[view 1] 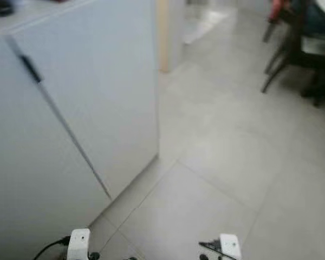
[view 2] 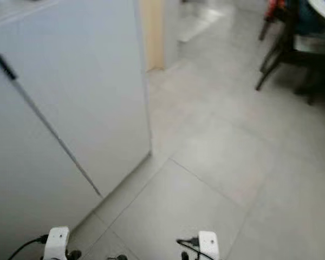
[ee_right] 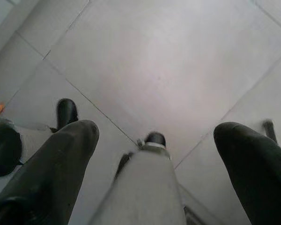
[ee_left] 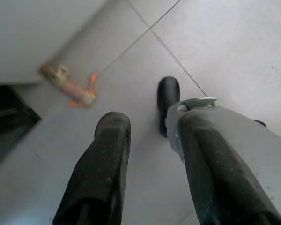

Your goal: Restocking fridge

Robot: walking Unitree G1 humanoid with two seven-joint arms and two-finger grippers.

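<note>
Blurred tiled floor (view 1: 216, 179), white fridge (view 1: 70, 108) cropped

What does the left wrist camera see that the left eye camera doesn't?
Left wrist view: the open left pincer, the robot's black foot, and a small orange striped thing lying on the floor by the white cabinet. Left eye view: a black handle on that cabinet, a dark chair far off, and a wooden post. Both: the grey tiled floor and the white cabinet.
</note>
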